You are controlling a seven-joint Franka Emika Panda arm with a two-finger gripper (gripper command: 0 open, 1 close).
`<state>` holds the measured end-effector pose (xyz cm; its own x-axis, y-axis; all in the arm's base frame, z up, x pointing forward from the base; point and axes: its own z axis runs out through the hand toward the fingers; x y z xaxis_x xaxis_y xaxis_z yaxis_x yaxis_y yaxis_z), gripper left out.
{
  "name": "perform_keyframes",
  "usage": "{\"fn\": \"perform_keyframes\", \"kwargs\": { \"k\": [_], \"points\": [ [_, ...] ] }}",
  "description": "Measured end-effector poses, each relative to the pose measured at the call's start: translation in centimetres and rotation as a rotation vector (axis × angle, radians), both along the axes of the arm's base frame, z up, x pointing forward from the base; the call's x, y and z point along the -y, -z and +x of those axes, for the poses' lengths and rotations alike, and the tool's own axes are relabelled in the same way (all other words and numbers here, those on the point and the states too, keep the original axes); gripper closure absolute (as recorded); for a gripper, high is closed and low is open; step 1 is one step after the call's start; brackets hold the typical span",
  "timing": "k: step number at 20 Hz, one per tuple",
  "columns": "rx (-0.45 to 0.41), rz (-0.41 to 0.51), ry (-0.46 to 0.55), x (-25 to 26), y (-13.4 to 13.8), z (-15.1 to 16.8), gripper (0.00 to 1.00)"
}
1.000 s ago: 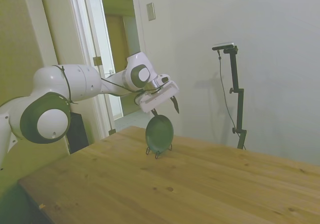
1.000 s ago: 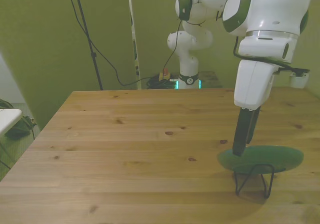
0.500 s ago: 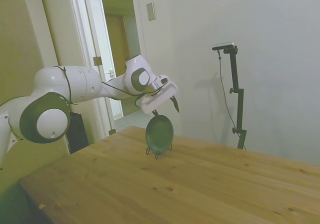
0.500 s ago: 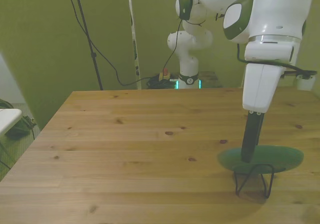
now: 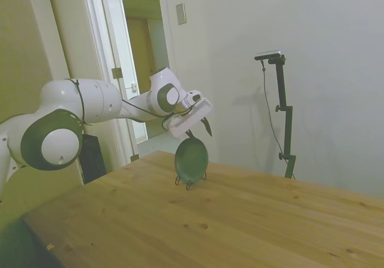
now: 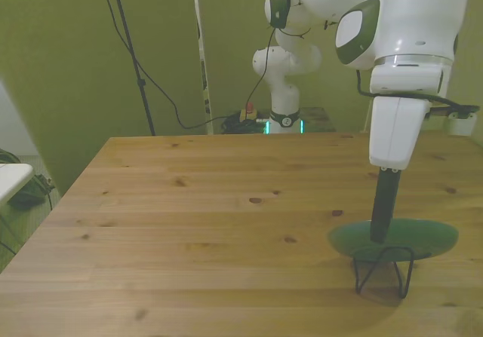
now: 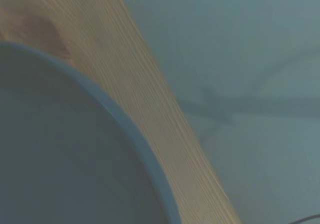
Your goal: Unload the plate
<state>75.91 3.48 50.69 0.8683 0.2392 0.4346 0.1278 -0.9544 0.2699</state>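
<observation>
Side view: the table (image 5: 252, 220) carries one load only, a wire stand (image 5: 190, 180) near its far edge, with the plate (image 5: 191, 159) standing on edge in it. The arm (image 5: 90, 103) reaches in and holds the gripper (image 5: 198, 129) directly over the plate's top rim. The fingers are spread apart, one (image 5: 207, 126) clear of the rim on one side, the other down at the rim; nothing is gripped.

In the front view the plate (image 6: 407, 239) sits toward the front view's right, near the table's front edge, and a dark finger (image 6: 383, 214) hangs in front of its face. The stand (image 6: 384, 270) props it from below.

The wrist view shows the plate's blurred curved rim (image 7: 145, 156) against the wood, with a plain pale background beyond.

Judged step: alignment for the grasp, lift not yet begun. The next move calls for lowering so the rim sits between the fingers, closing, then a straight upward lift clear of the stand.
</observation>
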Motion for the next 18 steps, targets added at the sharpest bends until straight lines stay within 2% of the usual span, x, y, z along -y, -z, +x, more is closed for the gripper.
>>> {"fn": "perform_keyframes", "kwargs": {
  "k": [18],
  "points": [
    [-0.005, -0.014, -0.012, -0.49, 0.16, -0.82, 1.00]
  ]
}}
